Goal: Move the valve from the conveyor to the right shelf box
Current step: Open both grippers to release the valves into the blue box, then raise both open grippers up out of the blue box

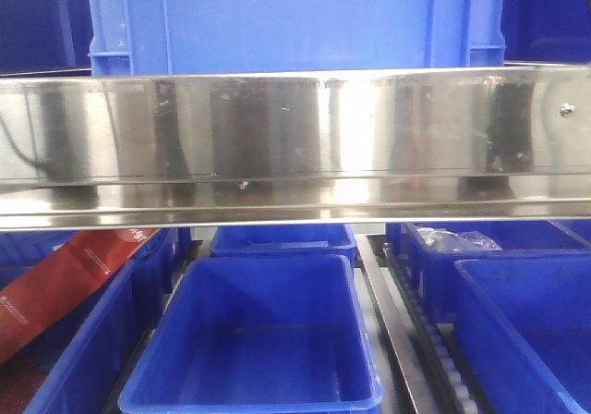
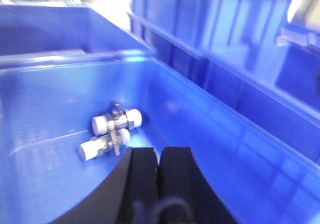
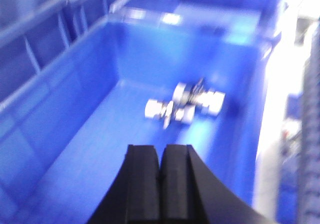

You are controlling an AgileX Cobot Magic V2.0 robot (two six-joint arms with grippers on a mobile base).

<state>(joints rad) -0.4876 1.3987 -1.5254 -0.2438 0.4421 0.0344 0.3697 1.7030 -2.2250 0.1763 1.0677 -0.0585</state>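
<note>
blue box [image 3: 75, 134] floor with two valves [image 3: 185, 106] lying just ahead of the clenched, empty right gripper [image 3: 160, 171], left gripper [image 2: 159, 171] likewise clenched, two valves [image 2: 111, 130] just ahead

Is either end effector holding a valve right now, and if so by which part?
Nothing is held. The left end effector and right end effector are both shut and empty; valves lie loose in the blue boxes below each.

Glossy blue plastic on the box [image 2: 210, 134], smooth and catching glare. Valves [image 2: 111, 130] show silvery metal bodies with matt white caps. Shelf rail [image 1: 295, 146] is polished, mirror-bright steel, lightly smudged.
</note>
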